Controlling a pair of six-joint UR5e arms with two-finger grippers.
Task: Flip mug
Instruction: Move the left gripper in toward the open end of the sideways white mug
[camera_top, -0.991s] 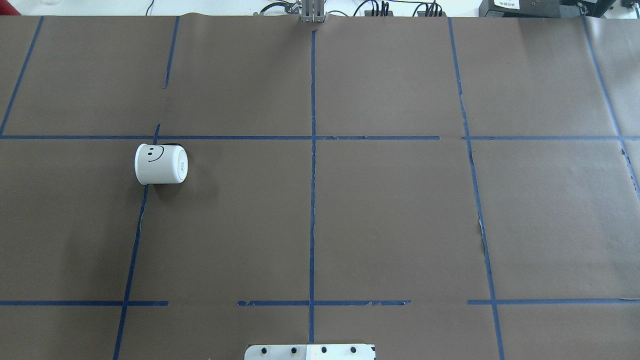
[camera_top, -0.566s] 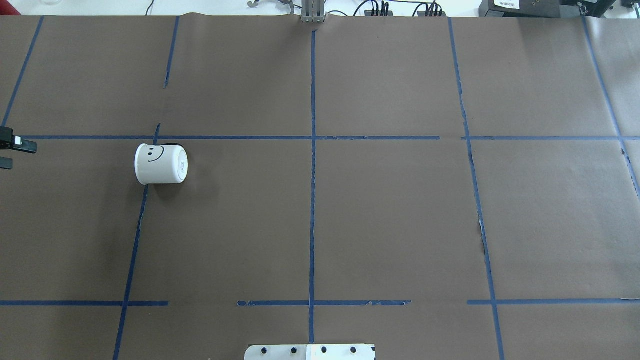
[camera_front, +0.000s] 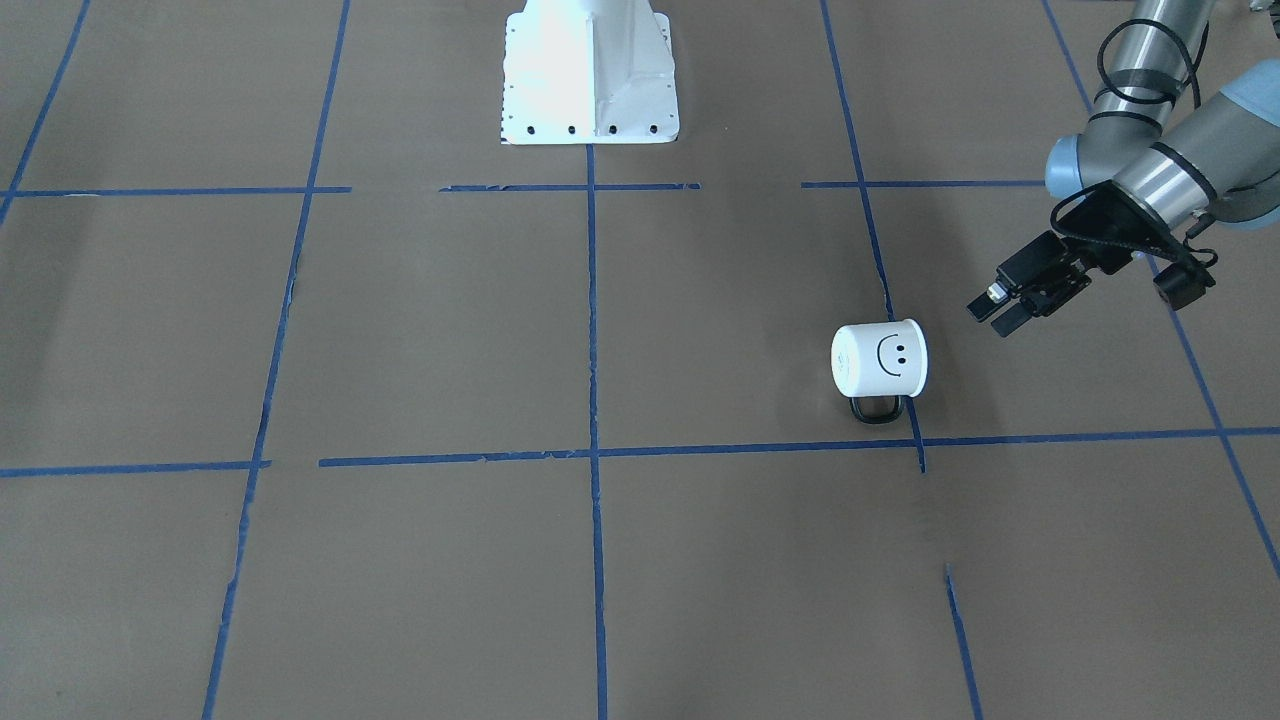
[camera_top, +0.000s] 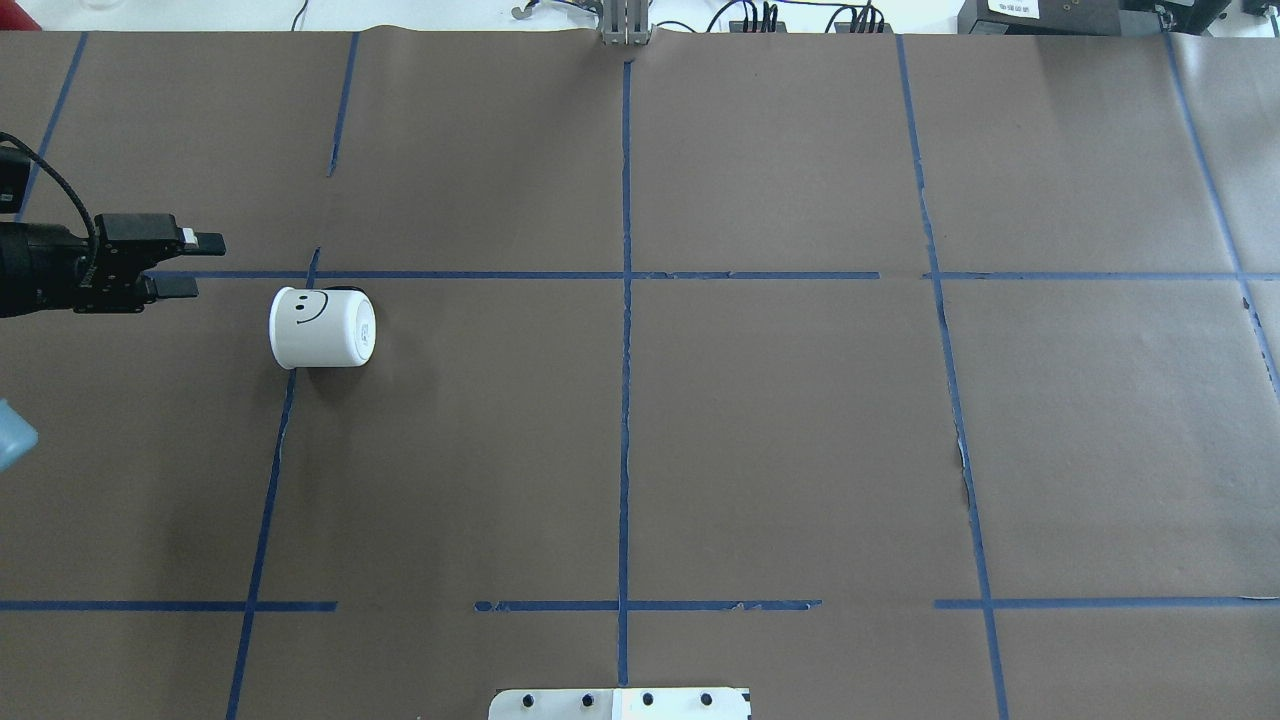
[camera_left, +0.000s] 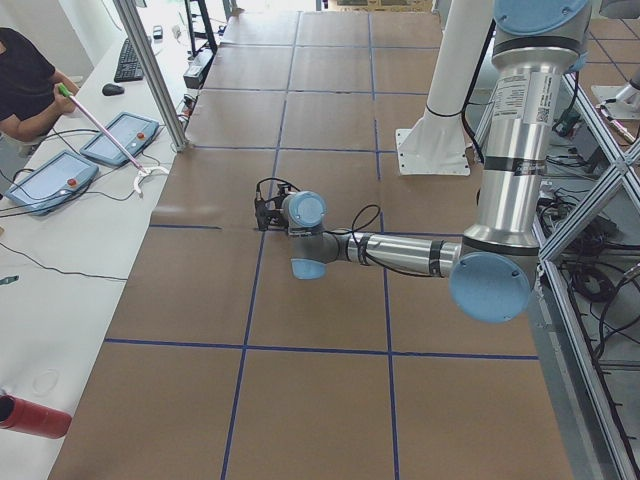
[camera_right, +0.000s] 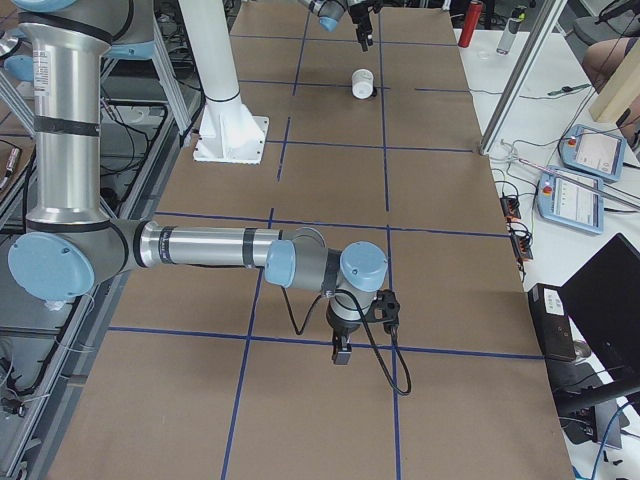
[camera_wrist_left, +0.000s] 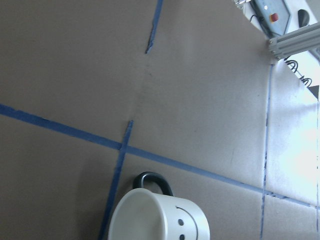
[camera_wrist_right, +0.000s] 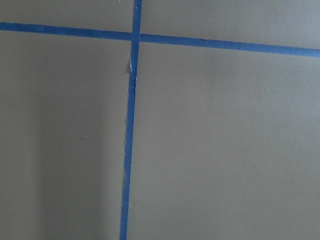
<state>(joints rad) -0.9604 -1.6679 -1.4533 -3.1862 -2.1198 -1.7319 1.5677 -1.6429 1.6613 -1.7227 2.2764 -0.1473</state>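
Note:
The white mug (camera_top: 322, 327) lies on its side on the brown table paper, left of the middle. Its open rim faces my left gripper, its base faces the table's middle, and its black handle (camera_front: 876, 410) rests on the far side. The smiley face (camera_front: 892, 356) points up. It also shows in the left wrist view (camera_wrist_left: 157, 215), mouth towards the camera. My left gripper (camera_top: 195, 265) is open and empty, a short way left of the mug and apart from it. My right gripper (camera_right: 342, 352) shows only in the exterior right view, near the paper; I cannot tell if it is open or shut.
Blue tape lines (camera_top: 625, 300) divide the paper into squares. The white robot base (camera_front: 590, 70) stands at the near middle edge. An aluminium post (camera_top: 625, 25) rises at the far edge. Beyond the far edge is a white bench with control pendants (camera_left: 120, 150).
My left gripper has come in from the left edge and moved right towards the mug. The mug has not moved.

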